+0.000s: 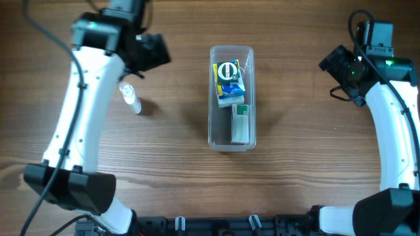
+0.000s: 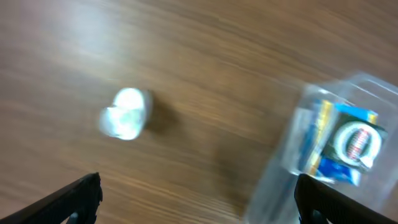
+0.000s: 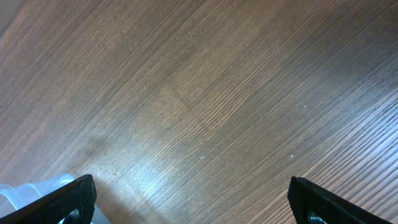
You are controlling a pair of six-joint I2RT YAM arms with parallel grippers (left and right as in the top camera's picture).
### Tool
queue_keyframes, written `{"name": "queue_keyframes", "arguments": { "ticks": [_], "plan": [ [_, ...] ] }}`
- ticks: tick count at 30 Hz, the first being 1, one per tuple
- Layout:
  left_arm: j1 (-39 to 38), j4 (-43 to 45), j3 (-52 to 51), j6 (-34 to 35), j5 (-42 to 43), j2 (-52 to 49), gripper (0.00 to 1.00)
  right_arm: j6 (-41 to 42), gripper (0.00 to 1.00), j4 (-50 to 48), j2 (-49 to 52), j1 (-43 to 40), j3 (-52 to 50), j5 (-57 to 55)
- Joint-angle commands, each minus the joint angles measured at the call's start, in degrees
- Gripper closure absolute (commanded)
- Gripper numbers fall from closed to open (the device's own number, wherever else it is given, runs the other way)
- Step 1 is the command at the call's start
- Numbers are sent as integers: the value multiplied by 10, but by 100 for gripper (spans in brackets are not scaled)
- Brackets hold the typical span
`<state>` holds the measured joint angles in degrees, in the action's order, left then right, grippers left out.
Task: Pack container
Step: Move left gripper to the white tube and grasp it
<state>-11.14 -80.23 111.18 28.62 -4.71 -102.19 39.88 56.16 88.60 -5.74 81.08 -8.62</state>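
Note:
The clear container [image 1: 213, 98] stands upright at the table's centre. It holds a blue and yellow box with a round roll on top [image 1: 229, 72] and a green and white box [image 1: 240, 123]. A small clear bottle [image 1: 130, 97] stands on the table left of it, and shows blurred in the left wrist view [image 2: 126, 112]. My left gripper [image 1: 152, 54] is open and empty, above the table between the bottle and the container [image 2: 292, 155]. My right gripper [image 1: 338, 65] is open and empty at the far right, over bare wood, with a container corner [image 3: 25, 193] just in view.
The wooden table [image 1: 302, 157] runs all around the container. Black cables hang by both arms at the back corners. The arm bases stand at the front left and front right.

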Motion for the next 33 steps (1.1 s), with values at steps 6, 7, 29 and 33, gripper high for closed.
{"name": "queue_keyframes", "arguments": {
  "ticks": [6, 7, 29, 33],
  "plan": [
    [103, -55, -32, -43, 0, 9, 0, 7, 0, 0, -3, -1, 0, -3],
    [103, -47, -49, -49, 11, 9, 0, 6, 0, 0, -3, -1, 0, -3],
    [104, 41, -164, -107, 57, -118, 0, 6, 0, 0, -3, -1, 0, -3],
    [104, 87, -167, -123, 53, -120, 0, 6, 0, 0, -3, -1, 0, -3]
  ]
}}
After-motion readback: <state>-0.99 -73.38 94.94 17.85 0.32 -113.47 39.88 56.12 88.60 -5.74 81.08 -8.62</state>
